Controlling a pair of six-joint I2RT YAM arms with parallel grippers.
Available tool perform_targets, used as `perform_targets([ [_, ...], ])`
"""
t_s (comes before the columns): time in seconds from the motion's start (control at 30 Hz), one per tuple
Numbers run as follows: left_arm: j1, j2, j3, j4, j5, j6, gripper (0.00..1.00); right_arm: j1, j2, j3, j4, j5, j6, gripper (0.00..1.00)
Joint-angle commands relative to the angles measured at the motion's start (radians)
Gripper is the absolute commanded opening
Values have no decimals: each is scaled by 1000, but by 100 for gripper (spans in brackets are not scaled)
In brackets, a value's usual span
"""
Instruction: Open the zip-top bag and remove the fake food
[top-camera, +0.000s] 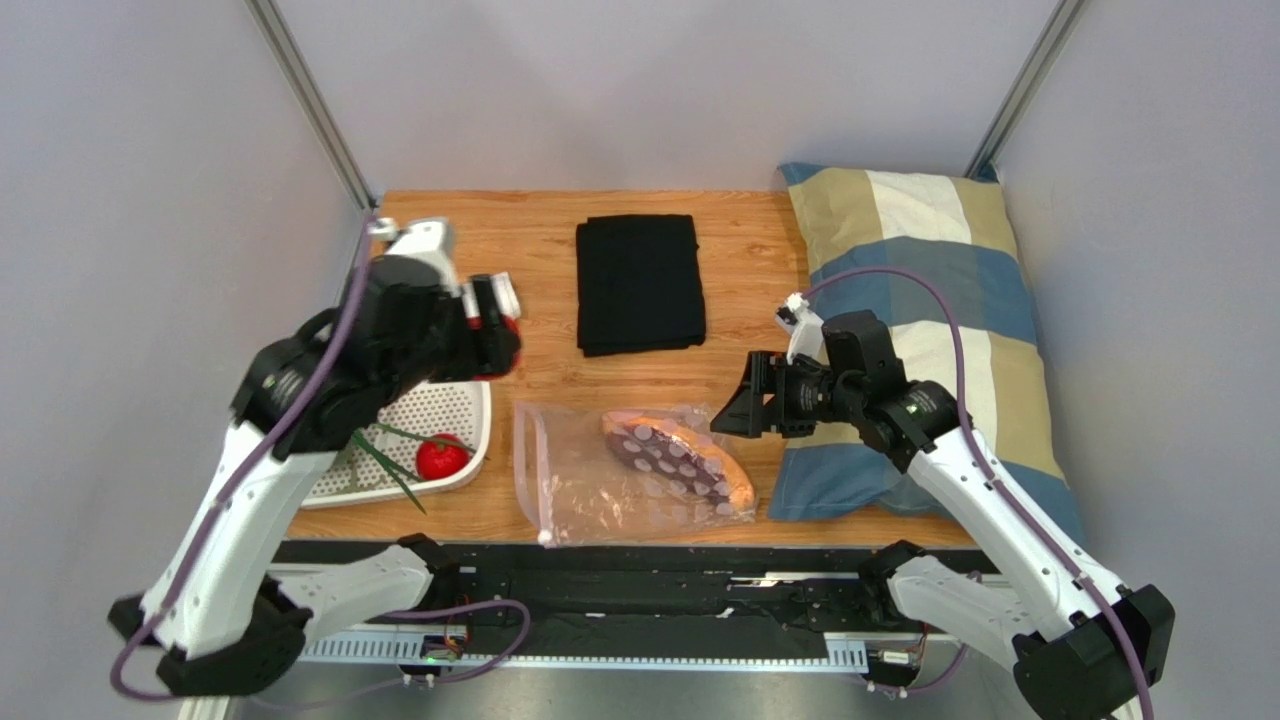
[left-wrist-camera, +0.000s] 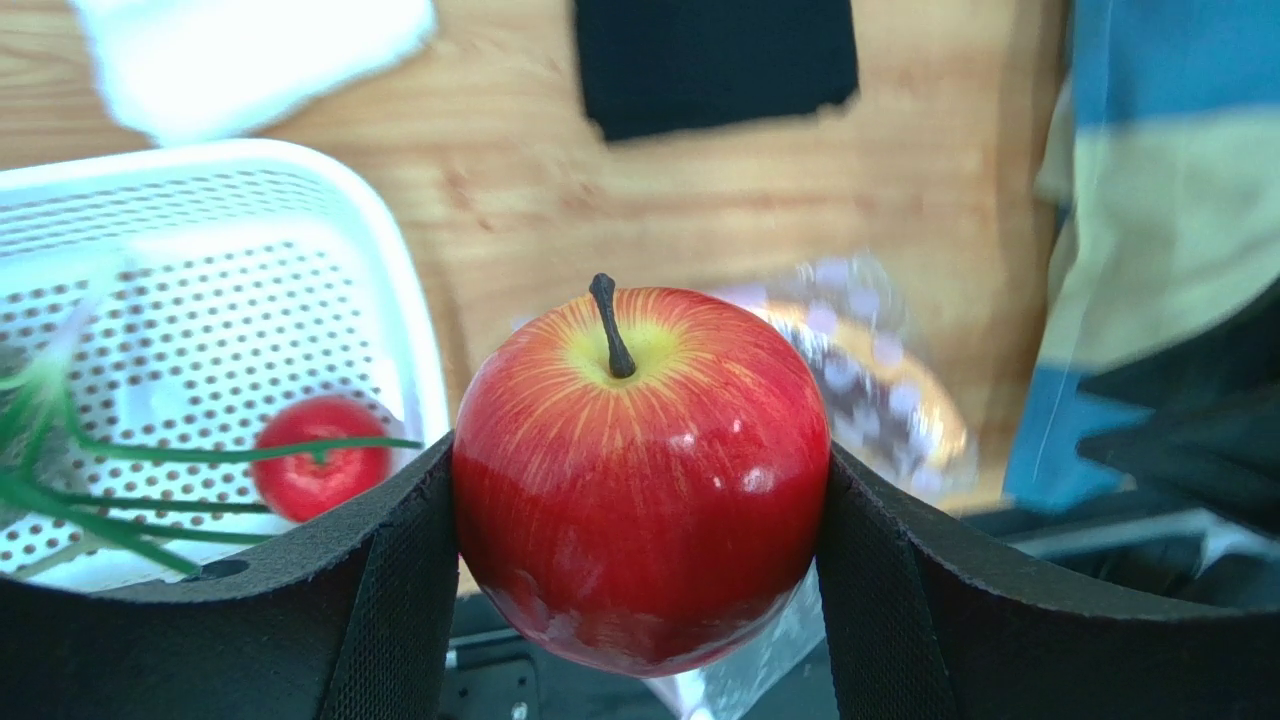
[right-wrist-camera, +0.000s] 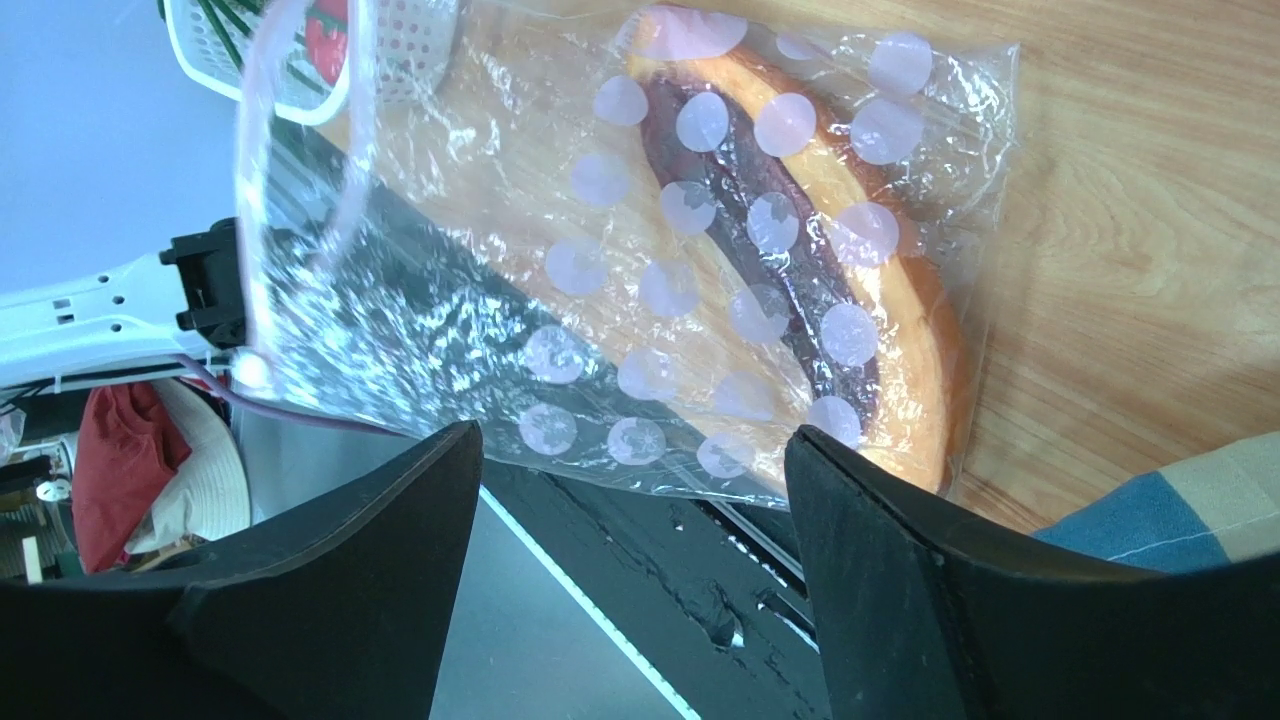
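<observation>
The zip-top bag (top-camera: 601, 488) lies flat at the table's front edge, with its zip strip end to the left. It also shows in the right wrist view (right-wrist-camera: 496, 225). An orange elongated piece (top-camera: 684, 458) (right-wrist-camera: 887, 285) lies inside it. My left gripper (top-camera: 504, 327) (left-wrist-camera: 639, 465) is shut on a red apple (left-wrist-camera: 642, 480) and holds it in the air above the white basket's (top-camera: 436, 408) far right corner. A second red fruit (top-camera: 440, 456) (left-wrist-camera: 319, 458) and the green leafy stems (top-camera: 388, 458) (left-wrist-camera: 105, 495) lie in the basket. My right gripper (top-camera: 739, 408) (right-wrist-camera: 631, 450) is open and empty, just right of the bag.
A folded black cloth (top-camera: 642, 282) lies at the back middle of the table. A checked pillow (top-camera: 932, 330) lies along the right side, under my right arm. A white towel (left-wrist-camera: 248, 53) lies beyond the basket. The black rail (top-camera: 646, 578) runs along the front edge.
</observation>
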Motion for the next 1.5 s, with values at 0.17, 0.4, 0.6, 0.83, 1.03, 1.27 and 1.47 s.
perform_targets([
  [0.17, 565, -81, -351, 109, 240, -43, 0, 4, 106, 86, -88, 4, -36, 79],
  [0.4, 739, 50, -509, 315, 202, -105, 0, 18, 159, 215, -211, -4, -69, 80],
  [0.6, 756, 151, -528, 334, 94, -111, 52, 154, 264, 287, -216, 112, -76, 88],
  [0.83, 756, 105, -457, 140, -25, -161, 99, 407, 489, 476, -153, 396, -18, 100],
  [1.03, 756, 11, -500, 257, 36, -108, 99, 576, 797, 788, -250, 594, 68, 100],
  [1.27, 750, -177, -378, 97, 18, -100, 99, 709, 1052, 1063, -333, 746, 95, 100],
  [1.47, 696, -366, -308, -116, -193, -132, 99, 769, 1132, 1126, -317, 809, 137, 100],
])
